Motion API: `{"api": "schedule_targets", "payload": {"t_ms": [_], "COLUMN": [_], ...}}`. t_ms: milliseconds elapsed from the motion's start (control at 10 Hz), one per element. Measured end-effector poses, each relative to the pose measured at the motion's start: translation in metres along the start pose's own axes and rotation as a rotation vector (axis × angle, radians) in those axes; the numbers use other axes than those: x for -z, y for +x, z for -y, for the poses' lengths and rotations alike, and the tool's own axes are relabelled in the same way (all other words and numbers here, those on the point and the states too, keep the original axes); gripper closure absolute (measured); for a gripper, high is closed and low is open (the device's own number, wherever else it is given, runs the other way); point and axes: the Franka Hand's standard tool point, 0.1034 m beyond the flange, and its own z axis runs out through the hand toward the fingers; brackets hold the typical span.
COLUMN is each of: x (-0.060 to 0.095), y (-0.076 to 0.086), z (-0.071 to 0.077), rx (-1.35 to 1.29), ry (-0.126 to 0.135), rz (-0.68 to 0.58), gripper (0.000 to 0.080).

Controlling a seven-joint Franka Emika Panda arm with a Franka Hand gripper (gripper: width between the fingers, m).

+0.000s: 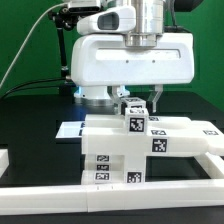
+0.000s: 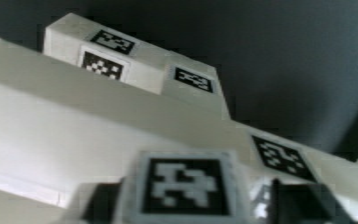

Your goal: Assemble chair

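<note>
Read left to right across the exterior view, the scene starts with the low white rail [image 1: 60,192] running from about eight o'clock along the near edge of the black table [image 1: 25,110], then the partly built chair [image 1: 112,150] at the middle, a stepped stack of matte white blocks with tags on its front faces, and last the long flat panel [image 1: 185,128] reaching toward three o'clock. Behind the stack, at about ten o'clock from it, lies the marker board [image 1: 68,130]. The gripper [image 1: 141,104] hangs straight over the top of the chair at twelve o'clock, its fingers flanking a small tagged cube [image 1: 135,121] that sits on the uppermost block. In the wrist view that cube [image 2: 190,186] fills the near edge at six o'clock, with a dark finger [image 2: 101,200] on either side of it (whether the pads already touch its walls the blur does not let me say). The jaws stand at a middling width, neither spread wide nor pinched narrow, and I cannot tell if they hold the cube. The step in hand looks like taking hold of this small piece where it sits atop the chair. The next move calls for a square, centred squeeze on its side faces, then a check that it is firm before any lift or press.
</note>
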Motion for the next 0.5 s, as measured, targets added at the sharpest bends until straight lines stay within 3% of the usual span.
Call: {"api": "schedule_targets", "payload": {"t_ms": [100,500], "x": [0.0000,-0.0006], "y": [0.0001,-0.0001], "z": [0.0001,-0.0023], "rx": [-0.080,-0.354], "ry": [0.001,-0.002], "rz": [0.000,0.000], "gripper": [0.0535,0.0534]}}
